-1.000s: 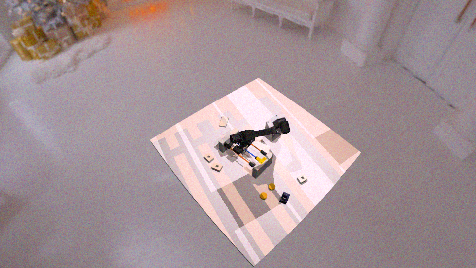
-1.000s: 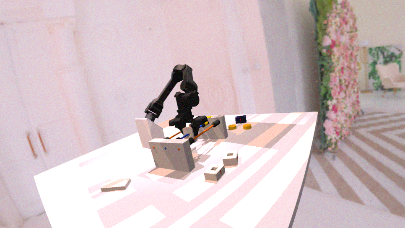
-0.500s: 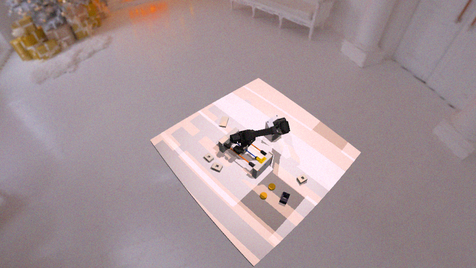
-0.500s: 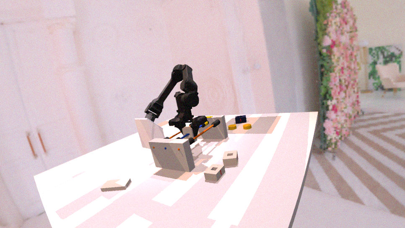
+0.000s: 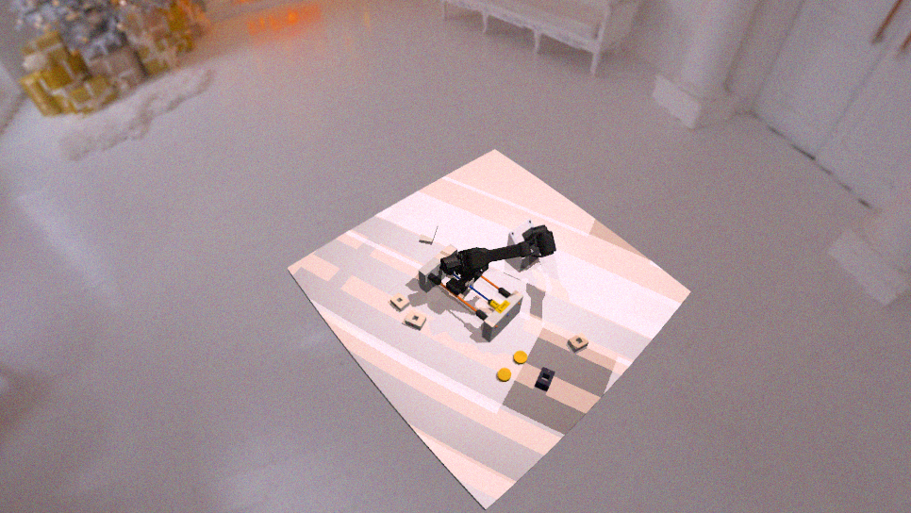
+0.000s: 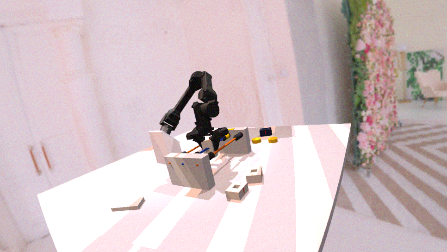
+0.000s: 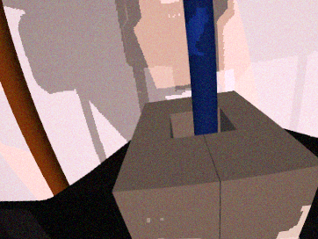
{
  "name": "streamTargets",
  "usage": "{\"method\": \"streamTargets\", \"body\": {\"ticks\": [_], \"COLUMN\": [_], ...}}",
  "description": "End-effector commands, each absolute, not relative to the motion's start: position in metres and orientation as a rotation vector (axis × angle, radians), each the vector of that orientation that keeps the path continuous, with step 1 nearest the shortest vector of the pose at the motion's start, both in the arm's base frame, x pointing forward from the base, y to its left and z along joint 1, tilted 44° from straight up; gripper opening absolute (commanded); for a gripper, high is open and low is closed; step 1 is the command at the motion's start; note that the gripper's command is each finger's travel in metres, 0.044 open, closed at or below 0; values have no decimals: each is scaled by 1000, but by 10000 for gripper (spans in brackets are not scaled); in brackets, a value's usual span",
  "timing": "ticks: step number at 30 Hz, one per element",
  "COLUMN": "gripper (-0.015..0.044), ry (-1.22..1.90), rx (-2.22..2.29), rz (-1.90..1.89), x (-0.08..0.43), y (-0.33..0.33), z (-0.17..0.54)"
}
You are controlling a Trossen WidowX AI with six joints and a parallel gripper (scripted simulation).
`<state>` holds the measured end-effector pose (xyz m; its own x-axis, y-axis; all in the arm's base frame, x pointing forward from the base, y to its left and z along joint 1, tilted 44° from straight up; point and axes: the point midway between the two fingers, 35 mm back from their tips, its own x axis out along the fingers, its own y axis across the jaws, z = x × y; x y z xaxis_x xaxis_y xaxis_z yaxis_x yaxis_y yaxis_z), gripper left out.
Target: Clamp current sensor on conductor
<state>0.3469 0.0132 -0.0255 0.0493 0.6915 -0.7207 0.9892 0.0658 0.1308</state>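
Note:
The tan split-core sensor surrounds the blue conductor, which enters its square window. Its two halves meet at a thin seam in the wrist view. I cannot see the arrow or tell whether the latch has caught. My gripper is shut on the sensor, with black fingers on both sides. In the top view the arm hides the sensor. A yellow marker sits at one end of the blue conductor; its lettering is unreadable.
Orange conductors flank the blue one between two upright grey blocks. Tan blocks with square holes, a dark one, yellow discs and a flat tan piece lie around.

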Motion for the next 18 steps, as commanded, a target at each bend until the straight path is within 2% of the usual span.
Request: {"method": "streamTargets", "body": {"ticks": [1,15,18], "gripper": [0,0,79], "ry": [1699,1699,1695], "rx": [1701,1698,1695], "rz": [-591,-590,-589], "x": [346,345,346], "y": [14,17,13], "z": [-25,-28,-26]}}
